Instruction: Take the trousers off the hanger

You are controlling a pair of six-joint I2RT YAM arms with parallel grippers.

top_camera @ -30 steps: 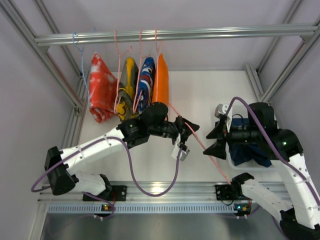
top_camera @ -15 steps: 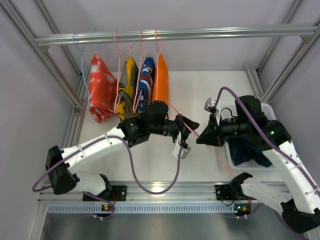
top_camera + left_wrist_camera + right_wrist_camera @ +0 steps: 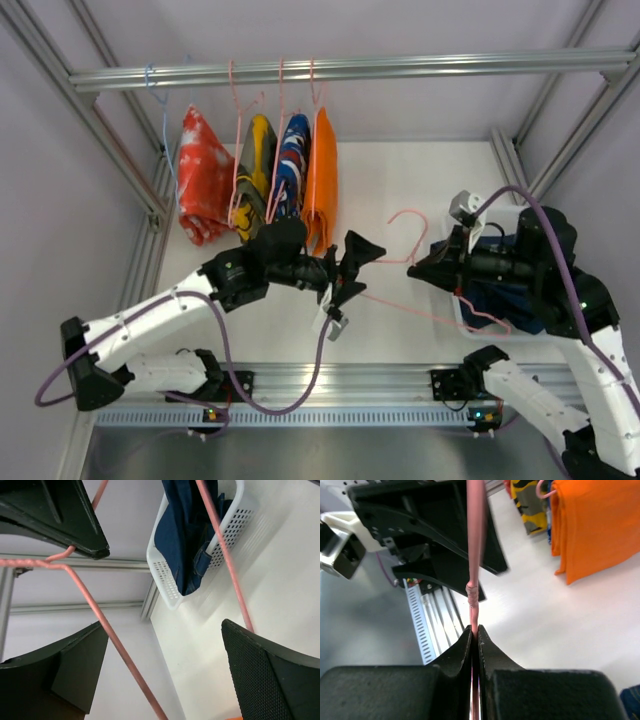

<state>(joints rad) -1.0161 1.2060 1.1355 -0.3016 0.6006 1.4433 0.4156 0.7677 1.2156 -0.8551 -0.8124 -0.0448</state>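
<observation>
The one container you had was the white perforated plastic basket (image 3: 167, 582), standing at the right edge of the white tabletop (image 3: 400, 180) under the right arm. It held the dark navy denim jeans (image 3: 182, 525), bunched in a heap. One fold draped over the rim that faced the left wrist camera, and lighter stitching showed along a seam on that fold.

The thin pink wire hanger (image 3: 476, 530) hung tilted in the air between your two arms. Its hooked top pointed toward the back of the table, and its long bottom wire ran low toward the basket. Your right gripper (image 3: 475, 635) was clamped tight on the wire just below the twisted neck. Your left gripper (image 3: 365, 270) had its fingers spread wide. The hanger's wires passed between them, but the wrist view did not show whether either finger touched the wire. The hanger's far corner lay over the basket and the jeans, and you could not tell whether it was free of the cloth.

Behind the arms, the aluminium rail (image 3: 400, 70) carried four garments:
- a red and white garment (image 3: 205, 180)
- a yellow camouflage garment (image 3: 262, 140)
- a blue, red and white patterned garment (image 3: 293, 160)
- a plain orange garment (image 3: 322, 170)

A pale blue wire hanger (image 3: 152, 80) hung at the rail's left end. The plain orange garment hung just beside the left arm's wrist. Bare tabletop lay open between the clothes and the basket, and the frame posts (image 3: 575, 135) closed in both sides.
</observation>
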